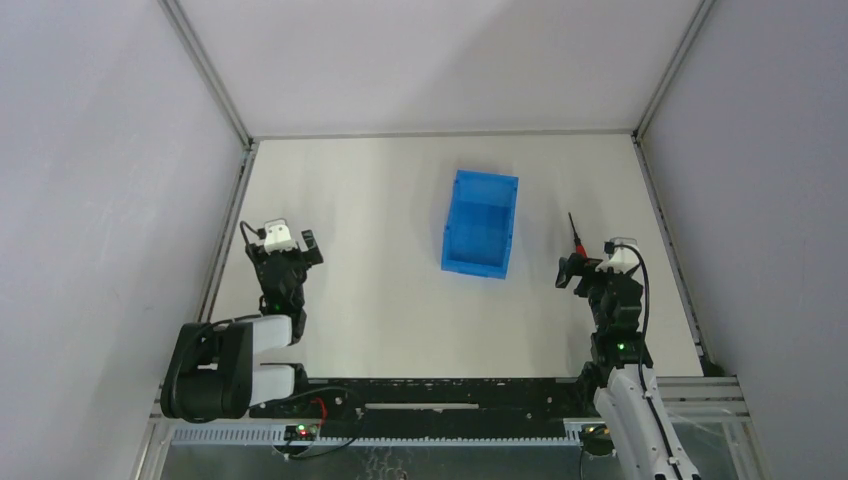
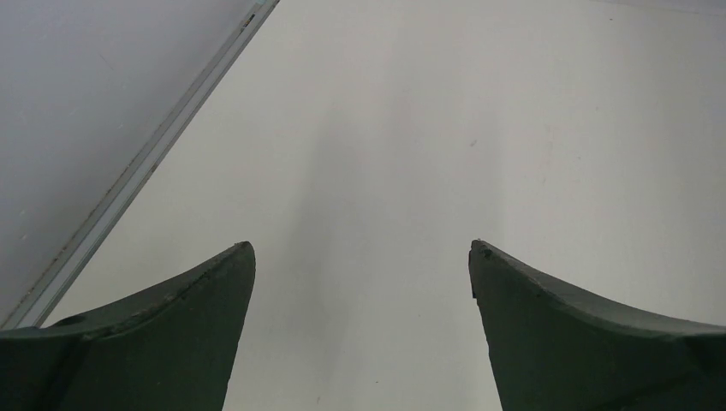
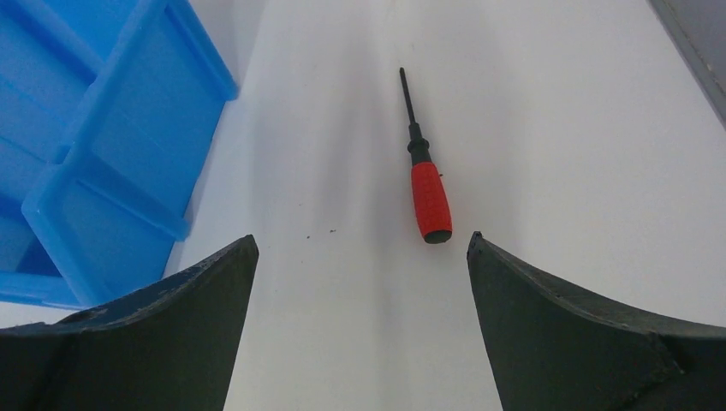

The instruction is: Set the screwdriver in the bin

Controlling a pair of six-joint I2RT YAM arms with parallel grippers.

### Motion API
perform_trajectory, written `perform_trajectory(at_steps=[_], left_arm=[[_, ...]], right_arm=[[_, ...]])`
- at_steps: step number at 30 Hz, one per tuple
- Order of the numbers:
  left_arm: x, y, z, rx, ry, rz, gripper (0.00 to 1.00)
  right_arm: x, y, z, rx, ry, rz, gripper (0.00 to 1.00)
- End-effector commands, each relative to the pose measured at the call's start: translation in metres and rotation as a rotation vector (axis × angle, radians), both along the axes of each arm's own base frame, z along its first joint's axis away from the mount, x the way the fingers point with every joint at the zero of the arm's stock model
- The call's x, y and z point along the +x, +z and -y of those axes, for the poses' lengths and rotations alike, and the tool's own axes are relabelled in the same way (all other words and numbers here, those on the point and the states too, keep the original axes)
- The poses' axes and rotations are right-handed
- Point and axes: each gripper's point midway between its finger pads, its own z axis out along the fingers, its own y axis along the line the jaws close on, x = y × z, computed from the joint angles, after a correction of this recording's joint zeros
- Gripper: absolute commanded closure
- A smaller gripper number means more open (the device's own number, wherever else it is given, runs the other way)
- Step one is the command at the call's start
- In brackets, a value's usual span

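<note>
Nothing is done yet: the screwdriver lies on the bench near its right edge, apart from the bin toward the far edge. The right gripper hovers just short of it, jaws released and empty; the left gripper, jaws likewise released, sits near the left edge. Grasp, carry and drop are left

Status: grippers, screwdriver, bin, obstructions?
Left gripper open, empty. Right gripper open, short red-handled, black-shafted screwdriver flat on table just ahead, ungrasped. Bright blue rectangular plastic bin left of it, apart. Nothing between.
</note>
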Motion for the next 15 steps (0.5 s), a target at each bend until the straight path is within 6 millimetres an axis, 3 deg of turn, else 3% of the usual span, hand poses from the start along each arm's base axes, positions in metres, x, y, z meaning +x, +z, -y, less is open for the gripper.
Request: perform_trajectory(at_steps=[1,5,9,10,12,15], left_arm=[[0.013,0.033,-0.001,0.008,-0.005,0.107,0.00],[0.013,0.032,-0.001,0.009,-0.005,0.105,0.00],[0.013,0.033,-0.001,0.008,-0.005,0.107,0.00],[0.012,0.032,-0.001,0.008,-0.005,0.105,0.00],[0.013,0.033,-0.001,0.008,-0.006,0.107,0.00],[0.012,0.032,-0.001,0.008,-0.005,0.106,0.00]], right_arm=[[0.007,0.028,0.003,0.019,-0.027,0.064,0.00],[0.013,0.055,0.011,0.017,-0.073,0.033,0.00],[0.027,0.071,0.026,-0.020,-0.146,-0.198,0.00],[0.027,0.055,0.028,-0.026,-0.151,-0.305,0.00],[0.037,0.056,0.035,-0.038,-0.173,-0.431,0.00],[0.054,0.035,0.042,-0.065,-0.166,-0.589,0.00]])
